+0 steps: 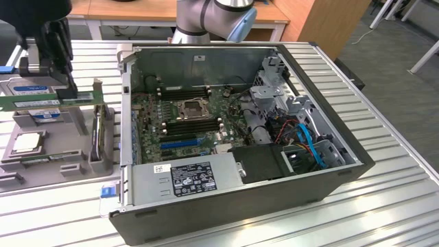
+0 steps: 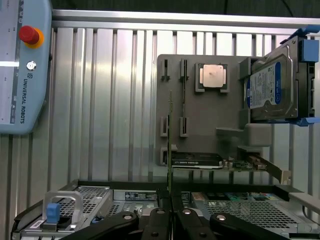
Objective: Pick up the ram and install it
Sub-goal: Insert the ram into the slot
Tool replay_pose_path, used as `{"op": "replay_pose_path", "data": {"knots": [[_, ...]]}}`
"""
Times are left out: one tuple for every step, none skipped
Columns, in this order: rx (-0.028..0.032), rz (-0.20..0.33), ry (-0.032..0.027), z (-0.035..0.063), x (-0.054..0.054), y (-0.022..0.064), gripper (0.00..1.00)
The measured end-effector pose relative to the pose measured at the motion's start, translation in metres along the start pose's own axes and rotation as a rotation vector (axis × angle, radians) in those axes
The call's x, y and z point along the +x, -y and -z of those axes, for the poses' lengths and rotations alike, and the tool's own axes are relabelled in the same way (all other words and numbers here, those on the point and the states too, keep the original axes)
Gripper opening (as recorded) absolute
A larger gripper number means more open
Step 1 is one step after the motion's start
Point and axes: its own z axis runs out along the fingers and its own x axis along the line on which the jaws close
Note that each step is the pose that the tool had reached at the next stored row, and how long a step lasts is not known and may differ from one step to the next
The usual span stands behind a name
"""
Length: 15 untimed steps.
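The arm (image 1: 209, 18) shows as a silver-grey column with a blue-capped joint at the top middle of the exterior view. Its black gripper (image 1: 67, 93) hangs at the exterior view's left, pointing downward, its fingers pinched on the ram (image 1: 34, 101), which it holds roughly level. In the wrist view the two black fingers (image 2: 159, 220) meet on the board's thin edge.

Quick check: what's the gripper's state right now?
The gripper is closed, holding the ram edge-on between its fingers.
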Motion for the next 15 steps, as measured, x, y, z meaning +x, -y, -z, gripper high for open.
{"op": "replay_pose_path", "data": {"knots": [[0.0, 0.0, -0.0001, 0.0001, 0.0, 0.0018, 0.12], [0.0, 0.0, -0.0001, 0.0001, 0.0, 0.0036, 0.12], [0.0, 0.0, 0.0, 0.0002, 0.0, 0.0054, 0.12], [0.0, 0.0, 0.0, 0.0002, 0.0, 0.0072, 0.12], [0.0, 0.0, 0.0, 0.0003, 0.0, 0.009, 0.12], [0.0, 0.0, 0.0, 0.0004, 0.0, 0.0109, 0.12], [0.0001, 0.0, 0.0, 0.0004, 0.0, 0.0126, 0.12], [0.0, 0.0, 0.0, 0.0004, 0.0, 0.0144, 0.12], [0.0, 0.0, 0.0, 0.0005, 0.0, 0.0161, 0.12], [0.0, 0.0, 0.0, 0.0006, 0.0, 0.018, 0.12], [0.0, 0.0, 0.0, 0.0006, 0.0, 0.0198, 0.12], [0.0, 0.0, 0.0, 0.0007, 0.0, 0.0218, 0.12], [0.0, 0.0, -0.0001, 0.0008, 0.0, 0.0235, 0.12], [0.0, 0.0, -0.0001, 0.0008, 0.0, 0.0253, 0.12], [-0.0001, 0.0, -0.0001, 0.0009, 0.0, 0.0271, 0.12]]}}
